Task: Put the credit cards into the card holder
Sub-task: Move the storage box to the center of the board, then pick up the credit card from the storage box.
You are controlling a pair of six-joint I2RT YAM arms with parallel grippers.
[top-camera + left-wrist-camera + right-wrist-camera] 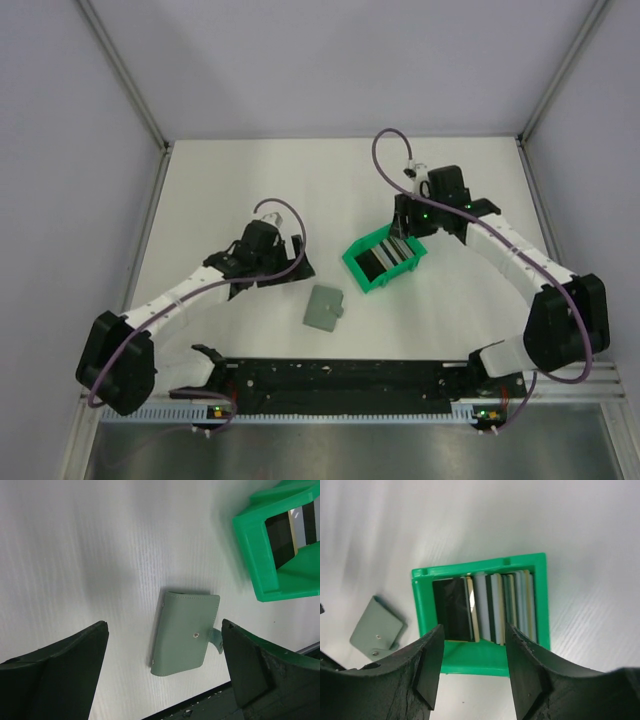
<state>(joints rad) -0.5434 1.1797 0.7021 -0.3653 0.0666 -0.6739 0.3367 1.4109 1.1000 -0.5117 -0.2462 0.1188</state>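
Observation:
The card holder (325, 307) lies folded shut on the white table, a grey-green wallet with a snap and a small strap tab; it also shows in the left wrist view (185, 632) and the right wrist view (376, 629). Several credit cards (485, 607), black, grey and whitish, stand on edge inside a bright green bin (477, 660). My right gripper (474, 627) hangs open over the bin's far side with nothing between its fingers. My left gripper (164, 625) is wide open in the air behind and to the left of the card holder, not touching it.
The green bin (372, 281) sits at mid-table, right of the card holder, with the credit cards (385, 257) in it. A black rail (340, 375) runs along the near edge between the arm bases. Grey walls close in the back and sides.

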